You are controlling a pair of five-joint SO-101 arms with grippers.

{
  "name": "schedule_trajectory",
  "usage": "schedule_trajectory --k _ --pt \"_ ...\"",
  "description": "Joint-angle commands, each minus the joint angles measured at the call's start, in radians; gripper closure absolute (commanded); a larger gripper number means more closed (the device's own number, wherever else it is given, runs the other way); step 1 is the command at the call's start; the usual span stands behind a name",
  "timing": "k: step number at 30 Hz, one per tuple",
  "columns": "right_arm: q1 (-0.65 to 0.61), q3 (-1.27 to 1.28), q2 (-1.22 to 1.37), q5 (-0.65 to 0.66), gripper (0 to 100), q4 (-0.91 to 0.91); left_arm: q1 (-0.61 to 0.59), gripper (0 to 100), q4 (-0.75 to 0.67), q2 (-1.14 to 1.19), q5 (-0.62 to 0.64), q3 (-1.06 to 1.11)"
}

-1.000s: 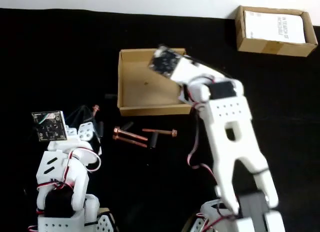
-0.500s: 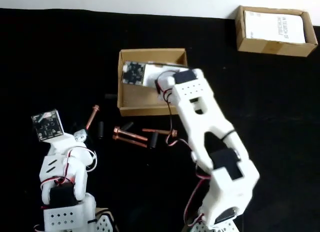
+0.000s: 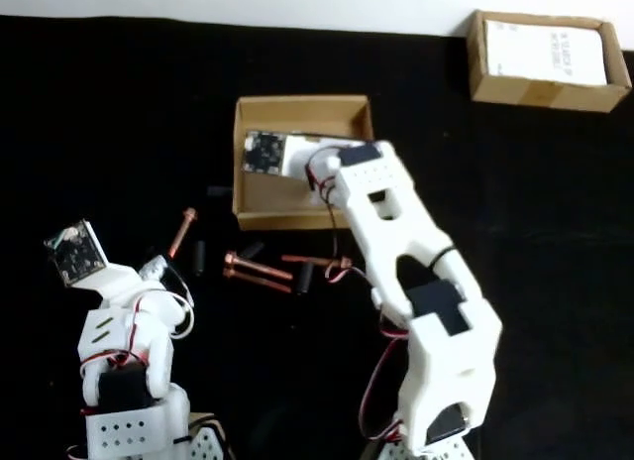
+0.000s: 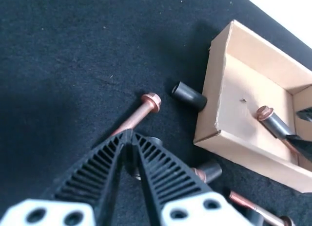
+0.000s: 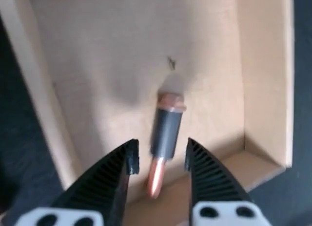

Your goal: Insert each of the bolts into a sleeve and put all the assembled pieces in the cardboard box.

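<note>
Depositing an assembled piece (image 5: 165,131): the sleeved bolt lies on the floor of the cardboard box (image 5: 258,65), below the parted jaws of the right gripper (image 5: 161,147). Good practice is a straight lift with the jaws wide, so neither finger drags it. The left gripper (image 4: 129,134), jaws together, hangs above a loose bolt (image 4: 142,109) on the table (image 4: 58,50) near the box.
</note>
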Motion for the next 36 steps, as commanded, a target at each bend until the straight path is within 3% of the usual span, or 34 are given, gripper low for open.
schedule_trajectory --k 1,4,11,15,19,36 --pt "-0.031 -0.053 -0.191 -0.195 86.1 0.111 -0.01 99 0.006 -0.008 0.006 0.018" --pt "-0.05 -0.048 -0.298 -0.486 86.1 0.222 -0.007 99 0.029 -0.008 0.006 0.018" --pt "-0.091 -0.044 -0.45 -1.352 86.1 0.532 -0.005 99 0.034 -0.008 0.006 0.018" --pt "-0.139 -0.012 -0.404 -1.628 86.1 0.671 -0.005 99 0.034 -0.007 0.006 0.018" --pt "-0.183 0.062 -0.297 -1.705 86.1 0.693 -0.005 99 0.035 -0.007 0.006 0.018" --pt "-0.228 0.033 -0.059 -1.708 86.1 0.499 -0.005 99 0.055 -0.007 0.003 0.018"
